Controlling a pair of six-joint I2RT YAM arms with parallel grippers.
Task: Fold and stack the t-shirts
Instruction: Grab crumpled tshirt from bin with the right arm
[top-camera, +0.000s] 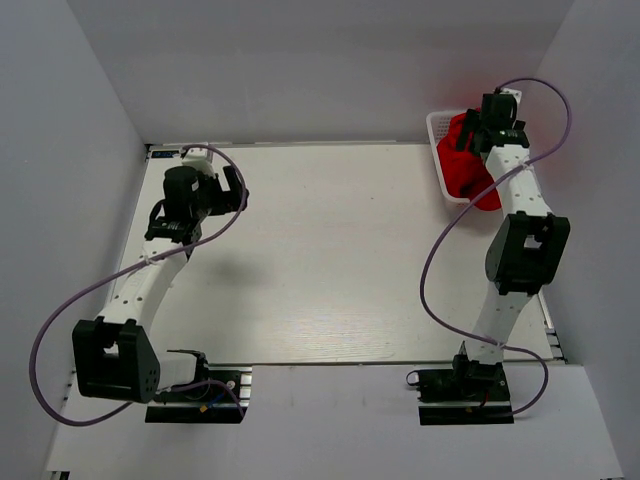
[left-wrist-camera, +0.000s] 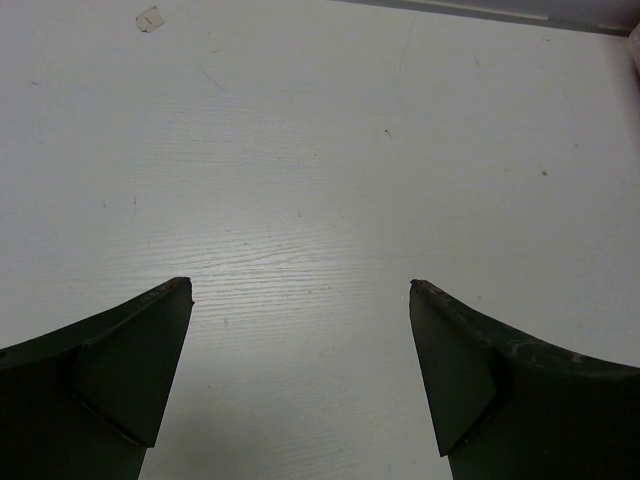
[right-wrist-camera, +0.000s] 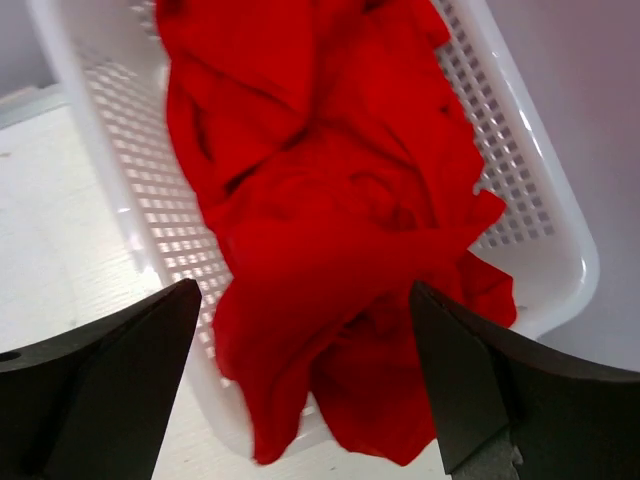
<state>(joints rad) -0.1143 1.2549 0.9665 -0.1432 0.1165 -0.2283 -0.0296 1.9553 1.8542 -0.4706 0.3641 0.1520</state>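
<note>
Bright red t-shirts (right-wrist-camera: 330, 230) lie heaped together in one crumpled, deeply creased mass of soft fabric, and the separate shirts cannot be told apart. The heap sits in a white plastic lattice basket (right-wrist-camera: 530, 200) at the far right corner of the pale table (top-camera: 320, 250), close to the side wall. The red cloth fills most of the basket. At one end a fold spills over the rim and hangs down outside it. The right gripper (right-wrist-camera: 305, 288) hovers above the heap with its two dark fingers spread wide apart and no cloth between them. The left gripper (left-wrist-camera: 300, 285) is on the far left side of the table, well apart from the basket. Its fingers are also spread wide, over bare tabletop.
</note>
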